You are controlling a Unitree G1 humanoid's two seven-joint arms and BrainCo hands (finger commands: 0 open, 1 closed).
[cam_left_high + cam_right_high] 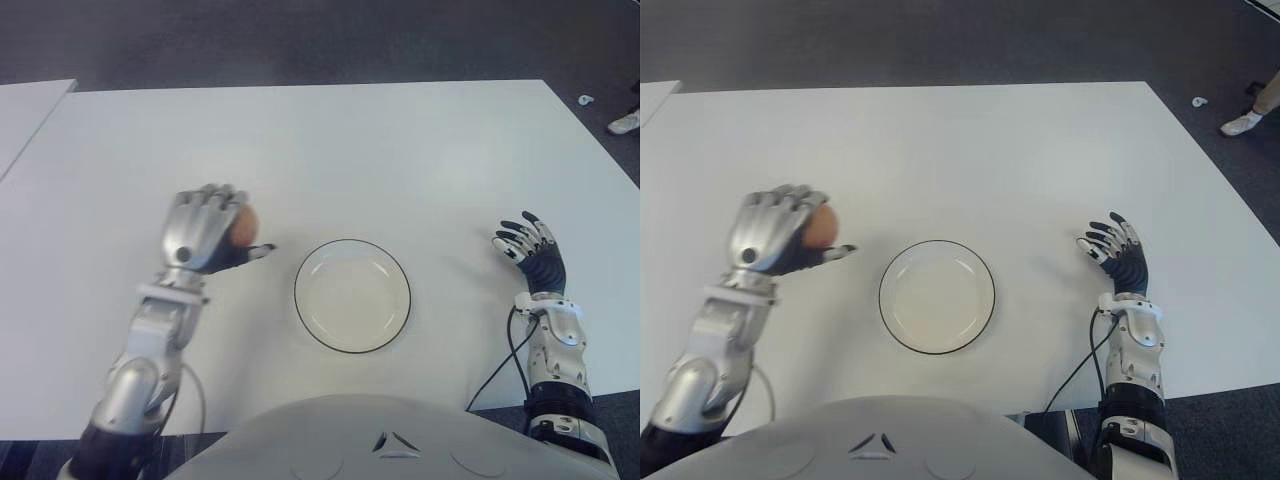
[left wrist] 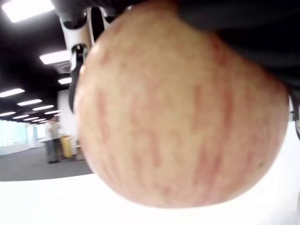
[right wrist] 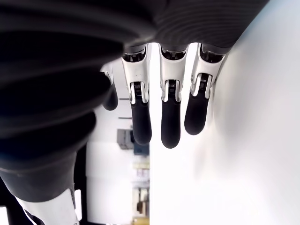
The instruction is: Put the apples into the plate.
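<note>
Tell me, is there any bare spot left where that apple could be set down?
Plenty. The plate holds nothing, and the white table lies bare behind it and between it and the open right hand. The only busy spot is left of the plate, where the left hand grips the apple.

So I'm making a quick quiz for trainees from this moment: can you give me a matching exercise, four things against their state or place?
Column 1:
1. apple
2. plate
3. left hand
4. right hand

Column 2:
a. open, to the right of the plate
b. empty, on the table
c. closed around the fruit
d. held to the left of the plate

Pairs: 1-d, 2-b, 3-c, 4-a
</note>
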